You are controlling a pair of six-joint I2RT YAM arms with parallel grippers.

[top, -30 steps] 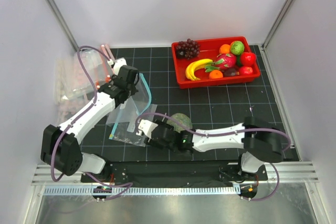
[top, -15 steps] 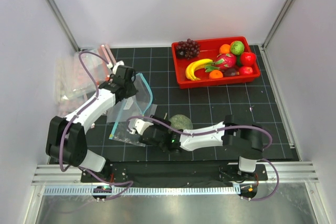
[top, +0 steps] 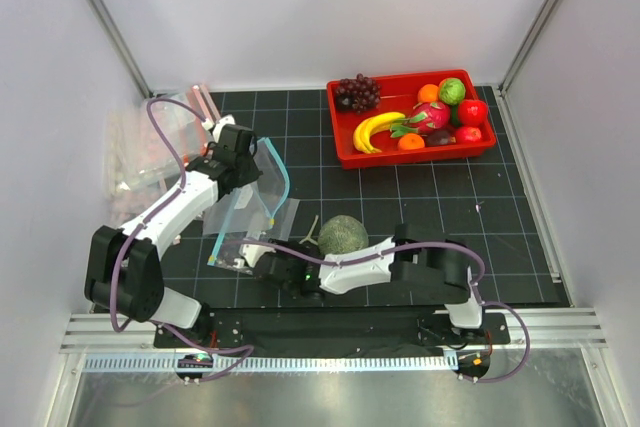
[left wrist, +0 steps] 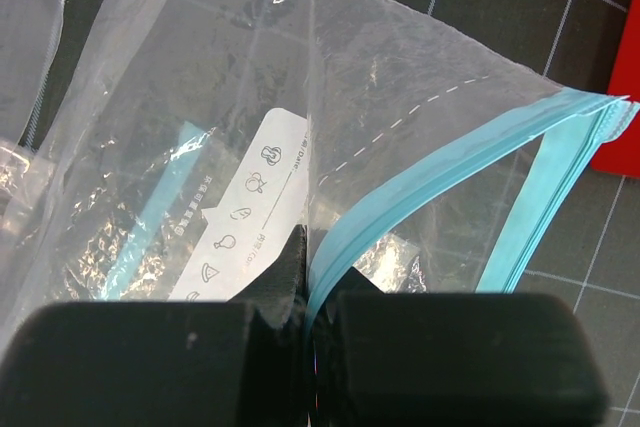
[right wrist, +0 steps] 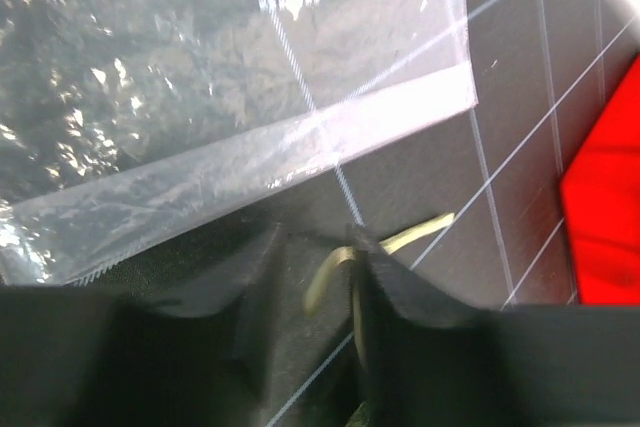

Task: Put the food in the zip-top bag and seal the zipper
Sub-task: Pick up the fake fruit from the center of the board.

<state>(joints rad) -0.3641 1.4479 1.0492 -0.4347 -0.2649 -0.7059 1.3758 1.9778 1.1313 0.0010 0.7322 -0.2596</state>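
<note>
Since the earlier frame the right arm has folded back toward the lower centre of the top view. Its right gripper has drawn away from the dull green round toy melon, while the left arm has scarcely shifted. That melon now lies uncovered on the black gridded mat just below the middle of the frame, outside the bag and beside a thin pale stem-like piece. The left gripper is pressed together on the narrow teal-blue zipper strip of the clear soft plastic zip-top bag. It holds that edge raised at centre left, so the mouth gapes toward the right and the rest of the pouch slopes down to the mat. A white printed label shows through the plastic. In the right wrist view the right gripper's jaws stand partly spread just above the mat, close to a corner of the bag, with the pale piece showing in the gap and nothing gripped. The yellow toy banana and the small red round toy fruit lie in the red rectangular plastic tray at upper right, well apart from the bag.
</note>
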